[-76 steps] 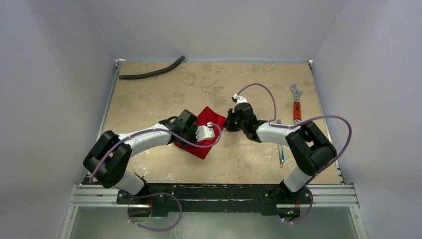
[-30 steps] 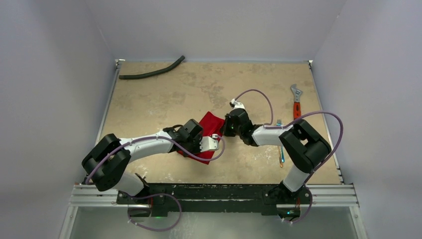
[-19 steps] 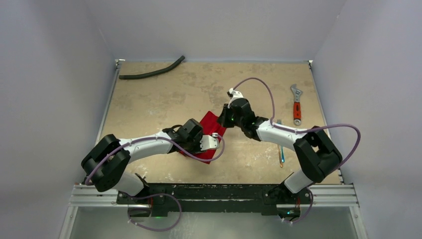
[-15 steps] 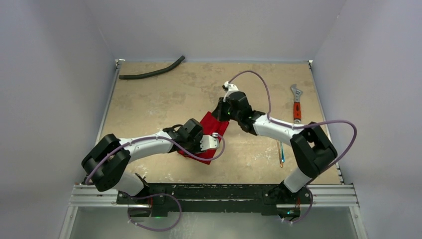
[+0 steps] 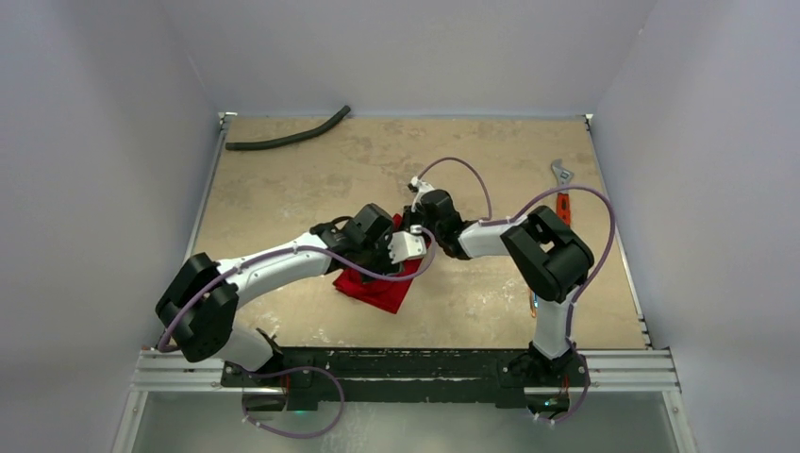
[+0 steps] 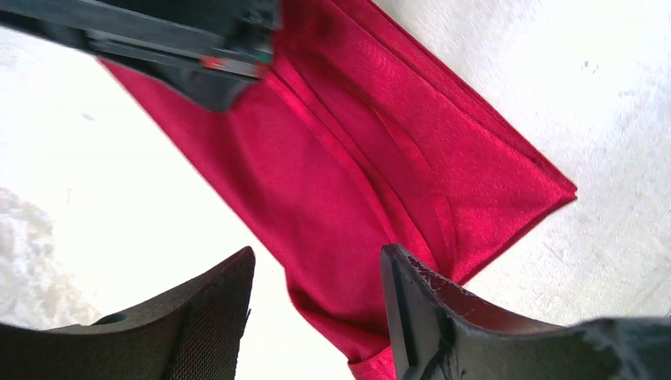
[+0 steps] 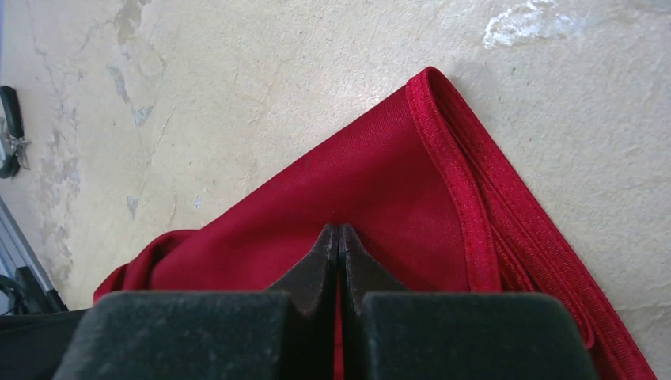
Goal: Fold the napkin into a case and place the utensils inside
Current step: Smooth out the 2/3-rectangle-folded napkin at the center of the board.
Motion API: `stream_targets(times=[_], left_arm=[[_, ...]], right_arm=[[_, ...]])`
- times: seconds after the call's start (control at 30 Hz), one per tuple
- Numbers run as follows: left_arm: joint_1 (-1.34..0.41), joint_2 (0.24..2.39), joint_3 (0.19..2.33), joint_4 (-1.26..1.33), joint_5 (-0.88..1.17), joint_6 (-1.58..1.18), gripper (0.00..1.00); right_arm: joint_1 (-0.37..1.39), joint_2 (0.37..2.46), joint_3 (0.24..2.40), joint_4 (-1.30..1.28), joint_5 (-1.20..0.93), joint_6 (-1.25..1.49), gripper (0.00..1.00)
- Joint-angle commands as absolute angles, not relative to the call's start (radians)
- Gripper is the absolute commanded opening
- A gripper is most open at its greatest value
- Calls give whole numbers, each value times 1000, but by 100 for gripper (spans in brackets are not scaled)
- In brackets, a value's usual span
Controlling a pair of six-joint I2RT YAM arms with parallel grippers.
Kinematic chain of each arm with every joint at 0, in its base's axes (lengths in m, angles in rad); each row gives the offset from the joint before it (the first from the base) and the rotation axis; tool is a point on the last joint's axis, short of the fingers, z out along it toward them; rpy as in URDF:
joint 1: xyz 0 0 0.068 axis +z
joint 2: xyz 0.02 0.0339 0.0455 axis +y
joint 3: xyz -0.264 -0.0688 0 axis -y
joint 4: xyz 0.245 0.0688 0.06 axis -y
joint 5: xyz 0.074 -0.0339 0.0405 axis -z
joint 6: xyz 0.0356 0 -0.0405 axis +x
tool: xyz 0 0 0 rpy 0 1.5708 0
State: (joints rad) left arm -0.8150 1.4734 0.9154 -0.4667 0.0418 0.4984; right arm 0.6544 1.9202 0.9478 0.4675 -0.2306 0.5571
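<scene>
The folded red napkin (image 5: 377, 286) lies in the middle of the worktop (image 5: 472, 160), the right fingers (image 7: 312, 273) clenched and pressing it down near one corner, the left fingers (image 6: 202, 317) released and empty just above it, so the next fold should, I think, go slowly and keep the edges aligned.
</scene>
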Motion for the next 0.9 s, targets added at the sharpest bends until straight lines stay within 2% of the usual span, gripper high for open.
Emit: stream_targets(times=[0.0,0.07,0.1,0.17,0.37,0.57,0.7,0.87], left_arm=[[-819,1444,1016,-535,3,392,60],[-819,1417,1028,-585,6,367,63],[-819,1401,1024,-617,22,361,70],[-819,1372,999,-652,27,337,72],[-818,1365,871,-605,14,352,71],[-819,1392,786,-490,-38,552,67],[-819,1428,800,-515,-6,611,56],[-817,1461,793,-491,-5,638,19]], right_arm=[[664,1894,885,508,-173,590,0],[666,1873,872,507,-138,600,0],[666,1862,865,504,-109,609,0],[667,1835,851,488,-48,630,0],[673,1750,775,503,55,700,0],[676,1686,732,512,61,702,0],[678,1671,718,514,66,707,0],[678,1644,704,526,55,708,0]])
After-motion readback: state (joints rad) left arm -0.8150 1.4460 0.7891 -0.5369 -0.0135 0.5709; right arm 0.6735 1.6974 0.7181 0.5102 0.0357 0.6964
